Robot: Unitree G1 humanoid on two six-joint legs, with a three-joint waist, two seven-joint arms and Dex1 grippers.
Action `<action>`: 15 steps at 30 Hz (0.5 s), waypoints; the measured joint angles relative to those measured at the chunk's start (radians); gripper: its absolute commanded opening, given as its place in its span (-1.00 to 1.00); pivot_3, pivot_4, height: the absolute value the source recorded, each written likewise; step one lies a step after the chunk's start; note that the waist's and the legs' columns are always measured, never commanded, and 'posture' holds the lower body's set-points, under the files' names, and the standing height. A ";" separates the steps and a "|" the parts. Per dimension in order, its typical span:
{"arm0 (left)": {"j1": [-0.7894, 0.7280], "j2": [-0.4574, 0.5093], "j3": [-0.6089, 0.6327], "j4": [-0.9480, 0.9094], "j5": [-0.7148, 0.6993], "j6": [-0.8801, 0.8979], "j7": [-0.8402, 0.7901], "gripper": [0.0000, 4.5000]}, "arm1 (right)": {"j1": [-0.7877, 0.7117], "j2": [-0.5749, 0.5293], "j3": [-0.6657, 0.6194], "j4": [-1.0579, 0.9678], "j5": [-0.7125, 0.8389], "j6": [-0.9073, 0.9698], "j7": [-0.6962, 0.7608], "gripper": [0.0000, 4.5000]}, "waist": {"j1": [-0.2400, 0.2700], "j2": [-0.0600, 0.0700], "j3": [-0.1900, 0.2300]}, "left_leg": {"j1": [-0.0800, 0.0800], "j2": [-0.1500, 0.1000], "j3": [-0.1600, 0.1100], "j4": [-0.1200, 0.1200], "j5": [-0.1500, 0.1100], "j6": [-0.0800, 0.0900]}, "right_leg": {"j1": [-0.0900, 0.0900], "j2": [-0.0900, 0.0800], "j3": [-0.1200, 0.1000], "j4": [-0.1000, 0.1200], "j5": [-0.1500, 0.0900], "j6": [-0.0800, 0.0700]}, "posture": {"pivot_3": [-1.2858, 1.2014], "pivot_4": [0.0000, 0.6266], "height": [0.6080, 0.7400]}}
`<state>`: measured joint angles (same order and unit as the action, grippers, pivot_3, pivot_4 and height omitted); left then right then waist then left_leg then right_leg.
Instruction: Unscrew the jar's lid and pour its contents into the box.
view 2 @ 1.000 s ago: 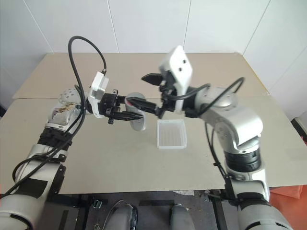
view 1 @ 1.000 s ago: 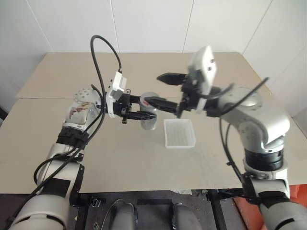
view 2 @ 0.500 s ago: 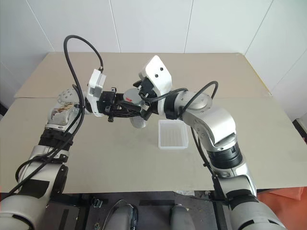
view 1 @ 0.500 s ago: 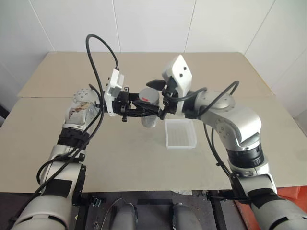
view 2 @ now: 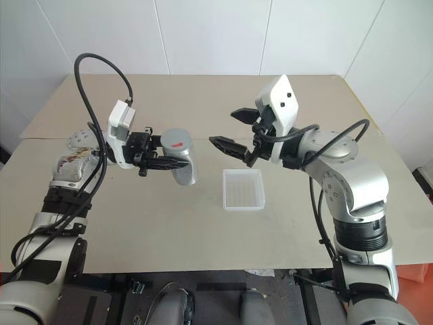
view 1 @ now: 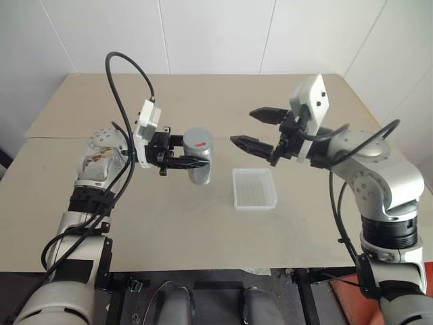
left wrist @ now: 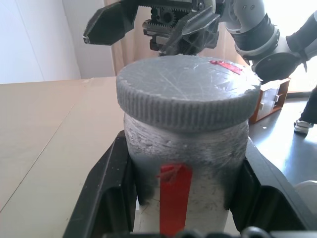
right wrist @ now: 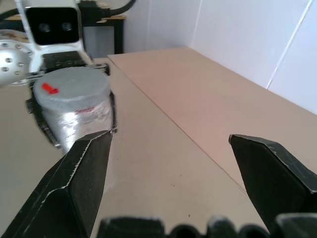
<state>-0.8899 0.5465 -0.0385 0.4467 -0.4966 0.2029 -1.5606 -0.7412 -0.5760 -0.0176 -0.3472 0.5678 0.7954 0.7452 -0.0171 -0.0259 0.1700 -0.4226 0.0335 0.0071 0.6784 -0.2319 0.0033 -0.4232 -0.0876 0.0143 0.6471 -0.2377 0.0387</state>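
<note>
left gripper (view 1: 177, 160) jaws clamp jar (view 1: 198, 157), lid (left wrist: 187, 87) on | right gripper (view 1: 254, 128) jaws wide, at jar's 3 o'clock | risk: off-centre bite on lid twists jar loose, missing box (view 1: 254, 188)

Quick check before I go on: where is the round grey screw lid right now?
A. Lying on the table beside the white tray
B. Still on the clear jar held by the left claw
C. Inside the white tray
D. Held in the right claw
B: the round grey screw lid sits on the small clear jar gripped by the left claw, while the right claw stands open and empty, apart from it.
</note>
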 measured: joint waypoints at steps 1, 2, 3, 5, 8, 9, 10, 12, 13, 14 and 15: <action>0.000 -0.001 0.004 0.001 0.000 0.002 0.000 -0.10 | 0.001 0.000 -0.001 -0.007 0.014 0.000 0.014 0.97 | -0.001 0.000 0.000 | 0.000 0.000 0.000 0.000 0.000 0.000 | 0.000 0.000 0.000 0.000 0.000 0.000 | 0.03 -0.52 1.00; -0.001 -0.002 0.006 0.001 0.000 0.004 0.001 -0.10 | 0.001 0.001 -0.002 -0.018 0.033 0.000 0.021 0.97 | -0.001 0.000 0.000 | 0.000 0.000 0.000 0.000 0.000 0.000 | 0.000 0.000 0.000 0.000 0.000 0.000 | 0.03 -0.52 1.00; -0.003 -0.004 0.008 0.002 0.000 0.004 0.001 -0.10 | -0.004 0.005 -0.002 -0.031 0.049 0.000 0.027 0.97 | -0.001 0.000 0.000 | 0.000 0.000 0.000 0.000 0.000 0.000 | 0.000 0.000 0.000 0.000 0.000 0.000 | 0.03 -0.52 1.00; -0.009 -0.012 0.011 0.009 0.001 0.004 0.001 -0.10 | -0.027 0.020 -0.001 -0.050 0.078 0.000 0.033 0.97 | 0.000 0.000 0.000 | 0.000 0.000 0.000 0.000 0.000 0.000 | 0.000 0.000 0.000 0.000 0.000 0.000 | 0.03 -0.52 1.00; -0.028 -0.042 0.016 0.042 0.002 0.002 0.000 -0.10 | -0.092 0.087 0.033 -0.056 0.081 0.001 0.001 0.97 | 0.001 0.000 0.000 | 0.001 0.000 0.000 0.000 0.000 0.000 | 0.000 0.000 0.000 0.000 0.000 0.000 | 0.03 -0.52 1.00; -0.033 -0.050 0.016 0.049 0.004 -0.002 0.000 -0.10 | -0.111 0.106 0.056 -0.054 0.074 0.001 -0.011 0.97 | 0.000 0.000 0.000 | 0.001 0.000 0.000 0.000 0.000 0.000 | 0.000 0.000 0.000 0.000 0.000 0.000 | 0.03 -0.52 1.00; -0.040 -0.061 0.016 0.058 0.006 -0.005 -0.001 -0.10 | -0.131 0.131 0.087 -0.048 0.058 0.000 -0.027 0.97 | 0.000 0.000 0.000 | 0.001 0.000 0.000 0.000 0.000 0.000 | 0.000 0.000 0.000 0.001 0.000 0.000 | 0.03 -0.52 1.00; -0.052 -0.077 0.015 0.065 0.009 -0.007 -0.006 -0.10 | -0.161 0.172 0.152 -0.011 0.014 -0.003 -0.050 0.97 | 0.000 0.000 0.000 | 0.000 0.000 0.000 0.000 0.000 0.000 | 0.000 0.000 0.000 0.000 0.000 0.000 | 0.03 -0.52 1.00; -0.056 -0.080 0.015 0.067 0.009 -0.008 -0.011 -0.10 | -0.169 0.185 0.176 0.014 -0.011 -0.008 -0.059 0.97 | 0.000 0.000 0.000 | 0.000 0.000 0.000 0.000 0.000 0.000 | 0.000 0.000 0.000 0.000 0.000 0.000 | 0.03 -0.52 1.00; -0.059 -0.081 0.014 0.069 0.014 -0.008 -0.014 -0.10 | -0.174 0.192 0.191 0.032 -0.030 -0.019 -0.064 0.97 | 0.000 0.000 0.000 | 0.000 0.000 0.000 0.000 0.000 0.000 | 0.000 0.000 0.000 0.000 0.000 0.000 | 0.03 -0.52 1.00; -0.059 -0.081 0.014 0.074 0.020 -0.008 -0.018 -0.10 | -0.184 0.199 0.202 0.055 -0.049 -0.028 -0.069 0.97 | 0.001 0.000 0.000 | 0.000 0.000 0.000 0.000 0.000 0.000 | 0.000 0.000 0.000 0.000 0.000 0.000 | 0.03 -0.52 1.00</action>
<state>-0.9487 0.4654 -0.0240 0.5208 -0.4765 0.1948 -1.5787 -0.9251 -0.3774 0.1840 -0.2922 0.5188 0.7679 0.6765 -0.0164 -0.0259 0.1700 -0.4225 0.0334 0.0067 0.6786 -0.2319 0.0033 -0.4234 -0.0874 0.0141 0.6476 -0.2377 0.0387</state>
